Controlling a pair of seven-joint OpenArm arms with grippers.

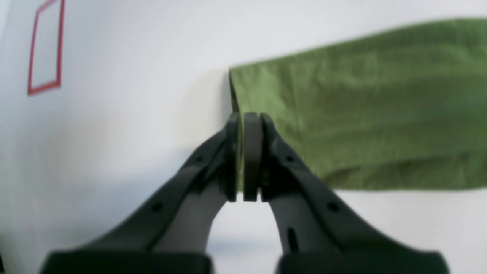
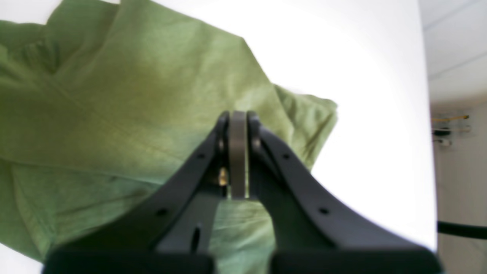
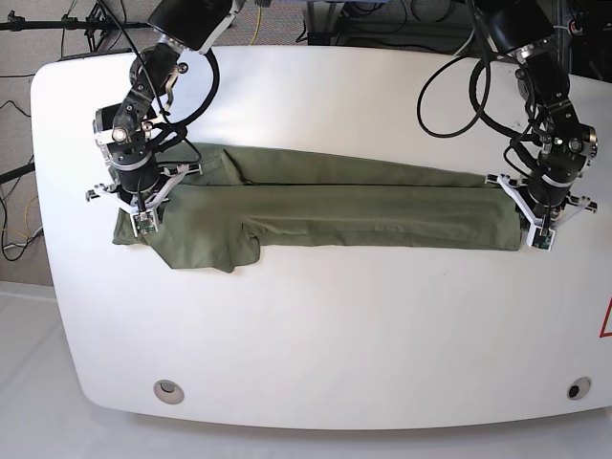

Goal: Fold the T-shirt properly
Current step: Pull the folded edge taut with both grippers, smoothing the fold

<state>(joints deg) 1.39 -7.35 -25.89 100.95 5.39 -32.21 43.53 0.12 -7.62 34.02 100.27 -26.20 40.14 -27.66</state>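
The T-shirt [image 3: 325, 212] lies folded into a long band across the table [image 3: 316, 335], stretched between both grippers. The left gripper [image 1: 245, 125] is clamped tight on the band's end edge. The right gripper [image 2: 237, 121] is closed on bunched cloth at the opposite end.

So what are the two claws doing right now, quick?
Left gripper: closed, pinching the T-shirt's edge.
Right gripper: closed, pinching the T-shirt at its other end.

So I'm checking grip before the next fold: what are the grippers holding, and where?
Both hold the T-shirt: left gripper pinches one end's edge, right gripper the opposite end.
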